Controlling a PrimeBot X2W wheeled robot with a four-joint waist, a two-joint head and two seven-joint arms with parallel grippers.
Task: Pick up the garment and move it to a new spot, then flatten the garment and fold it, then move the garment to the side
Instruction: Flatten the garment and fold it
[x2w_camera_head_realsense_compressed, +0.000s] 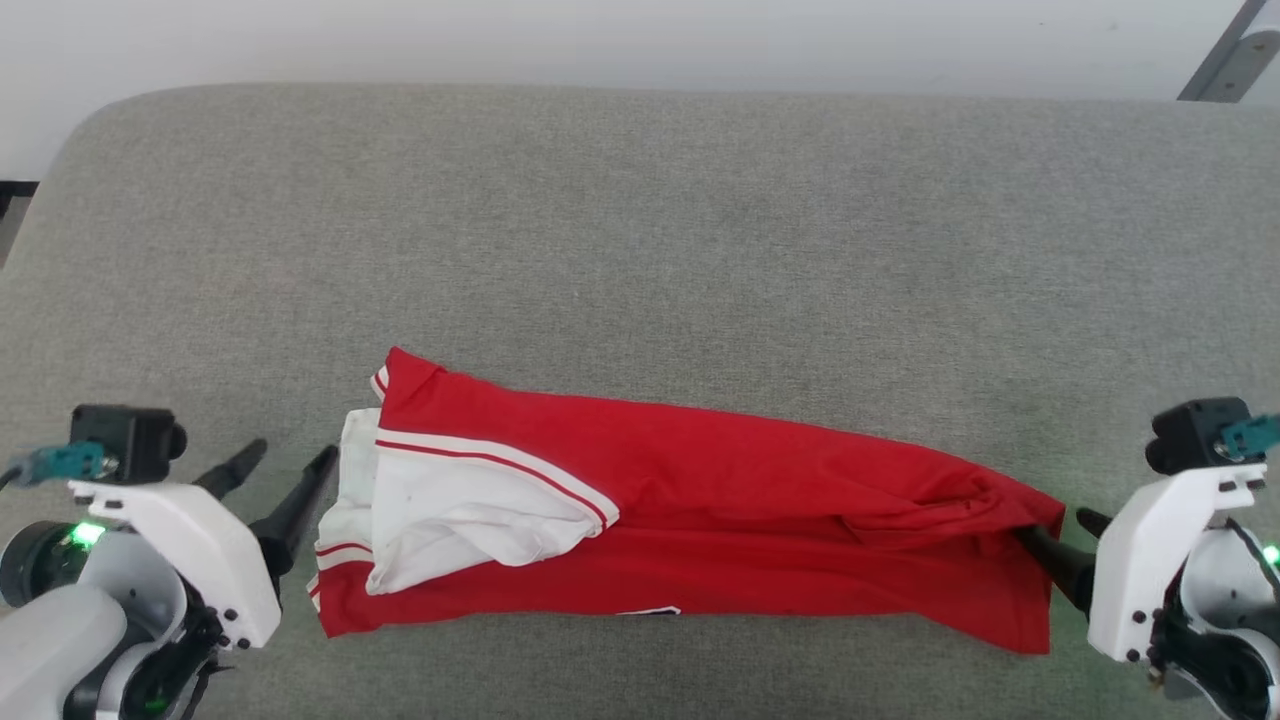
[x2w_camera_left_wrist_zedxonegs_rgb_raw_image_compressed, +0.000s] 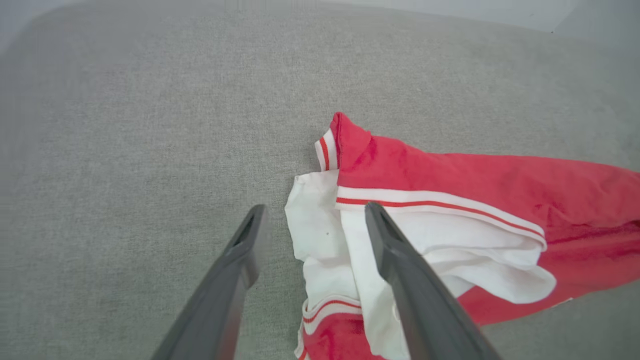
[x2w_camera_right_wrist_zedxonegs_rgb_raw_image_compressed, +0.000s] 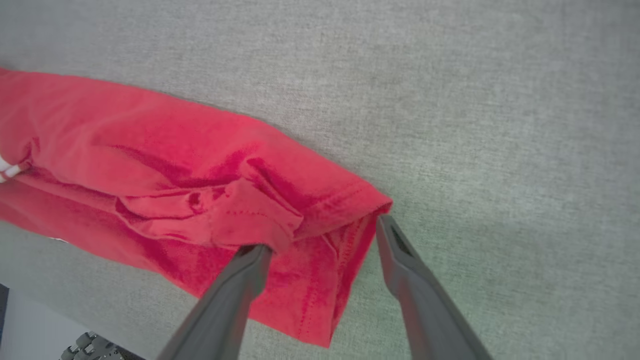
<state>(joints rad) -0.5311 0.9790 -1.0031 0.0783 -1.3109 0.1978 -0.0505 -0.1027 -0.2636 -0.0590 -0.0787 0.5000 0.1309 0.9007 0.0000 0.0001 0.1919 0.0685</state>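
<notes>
Left tool (x2w_camera_head_realsense_compressed: 296, 450) and right tool (x2w_camera_head_realsense_compressed: 1055, 527) were spread wide, empty, at the ends of the shirt (x2w_camera_head_realsense_compressed: 700, 500), laid folded lengthwise on the tabletop (x2w_camera_head_realsense_compressed: 640, 200). Soft, limp cloth was expected; corners should be pinched.

This looks like a robotics lab or test room. A broad grey woven-fabric-covered desk (x2w_camera_head_realsense_compressed: 640, 220) with a rounded corner at the upper left meets a plain pale surface (x2w_camera_head_realsense_compressed: 600, 40) along the top of the frame, wall or floor I cannot tell. A bare grey metal strut (x2w_camera_head_realsense_compressed: 1225, 60) slants in at the upper right, and white-shelled robot arms (x2w_camera_head_realsense_compressed: 175, 555) with green lamps sit in the lower corners
</notes>
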